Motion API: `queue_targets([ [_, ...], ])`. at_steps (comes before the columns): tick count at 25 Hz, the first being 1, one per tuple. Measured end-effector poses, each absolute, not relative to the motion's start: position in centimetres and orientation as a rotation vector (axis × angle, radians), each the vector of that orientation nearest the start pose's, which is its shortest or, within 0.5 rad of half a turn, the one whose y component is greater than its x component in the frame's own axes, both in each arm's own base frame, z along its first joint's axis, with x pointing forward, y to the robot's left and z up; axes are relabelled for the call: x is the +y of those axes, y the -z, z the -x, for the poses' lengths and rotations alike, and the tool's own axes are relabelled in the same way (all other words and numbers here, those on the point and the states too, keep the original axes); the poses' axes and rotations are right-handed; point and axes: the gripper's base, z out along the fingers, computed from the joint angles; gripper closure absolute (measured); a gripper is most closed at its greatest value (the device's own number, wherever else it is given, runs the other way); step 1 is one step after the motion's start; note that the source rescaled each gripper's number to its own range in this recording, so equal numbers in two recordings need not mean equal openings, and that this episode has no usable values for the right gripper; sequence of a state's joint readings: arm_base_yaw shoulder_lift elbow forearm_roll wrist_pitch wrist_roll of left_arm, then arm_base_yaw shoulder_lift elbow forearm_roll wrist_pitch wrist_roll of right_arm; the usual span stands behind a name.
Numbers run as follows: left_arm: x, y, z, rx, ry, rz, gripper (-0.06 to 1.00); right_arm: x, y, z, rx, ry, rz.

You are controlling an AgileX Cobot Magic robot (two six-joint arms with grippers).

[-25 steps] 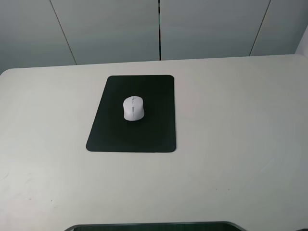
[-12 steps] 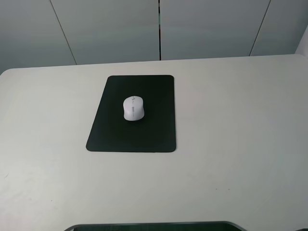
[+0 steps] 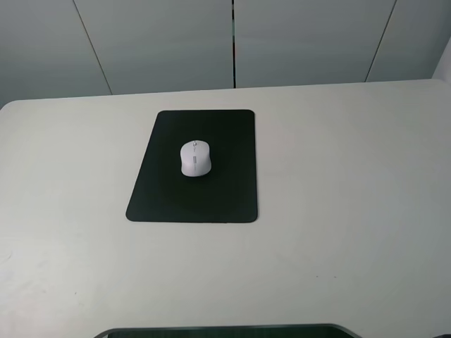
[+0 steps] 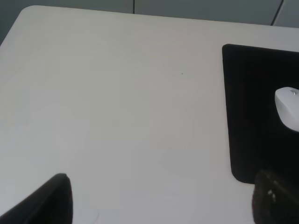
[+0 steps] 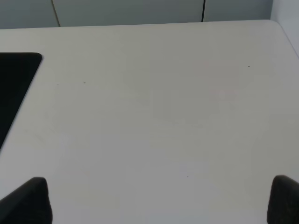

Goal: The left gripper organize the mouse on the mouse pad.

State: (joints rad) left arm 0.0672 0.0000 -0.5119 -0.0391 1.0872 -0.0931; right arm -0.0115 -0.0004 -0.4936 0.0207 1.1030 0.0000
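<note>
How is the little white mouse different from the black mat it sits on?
The mouse is white, the mouse pad black. The mouse is small and rounded; the mouse pad is much bigger, flat and rectangular. The mouse rests on top, a little beyond the pad's middle; the pad lies straight on the table. Both sit still, untouched.

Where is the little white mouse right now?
In the exterior high view, the small white oval mouse sits on the flat black rectangular mouse pad, a bit toward its far end, left of the middle of the white table.
</note>
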Motion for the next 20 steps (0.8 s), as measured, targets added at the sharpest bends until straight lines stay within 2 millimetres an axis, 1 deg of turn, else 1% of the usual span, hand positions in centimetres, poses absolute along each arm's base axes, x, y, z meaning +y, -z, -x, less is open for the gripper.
queue_targets([
  [20, -0.39, -27.89, 0.7, 2.05, 0.041, 0.118, -0.01, 0.18, -27.21, 0.61, 2.092, -0.018, -0.011],
])
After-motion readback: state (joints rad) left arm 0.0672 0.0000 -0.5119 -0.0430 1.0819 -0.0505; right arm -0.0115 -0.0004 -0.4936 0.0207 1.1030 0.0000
